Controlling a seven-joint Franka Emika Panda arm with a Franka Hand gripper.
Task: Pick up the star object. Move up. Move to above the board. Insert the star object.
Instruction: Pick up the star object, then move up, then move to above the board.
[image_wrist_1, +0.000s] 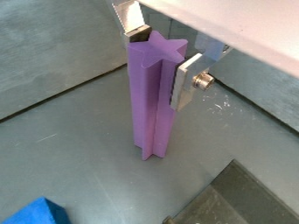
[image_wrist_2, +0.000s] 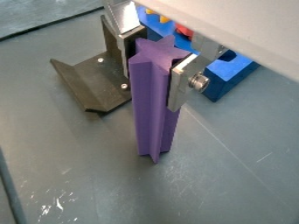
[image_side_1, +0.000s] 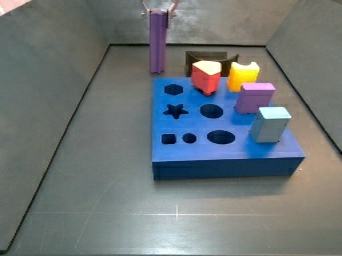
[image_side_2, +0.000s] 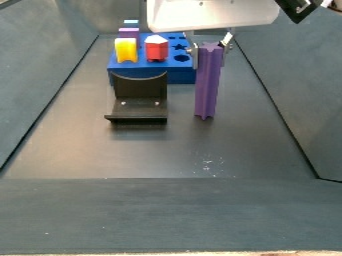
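The star object (image_wrist_1: 152, 105), a tall purple ridged prism, stands upright on the grey floor. It shows in both wrist views (image_wrist_2: 152, 109) and both side views (image_side_1: 158, 45) (image_side_2: 209, 82). My gripper (image_wrist_1: 162, 57) (image_wrist_2: 152, 66) is shut on its top end, one silver finger (image_wrist_1: 187, 80) on each side. It hangs over the prism in the side views (image_side_1: 160, 10) (image_side_2: 214, 42). The board (image_side_1: 227, 162) is a thick blue slab with a star hole (image_side_1: 174, 110), a short way off from the star object. It also shows in other views (image_side_2: 138, 70) (image_wrist_2: 228, 77).
Red (image_side_1: 205, 75), yellow (image_side_1: 243, 74), lilac (image_side_1: 257, 97) and light blue (image_side_1: 273, 124) pegs stand on the board. The dark fixture (image_side_2: 138, 105) (image_wrist_2: 87, 79) sits on the floor between board and wall. Grey walls (image_side_1: 80, 60) enclose the floor.
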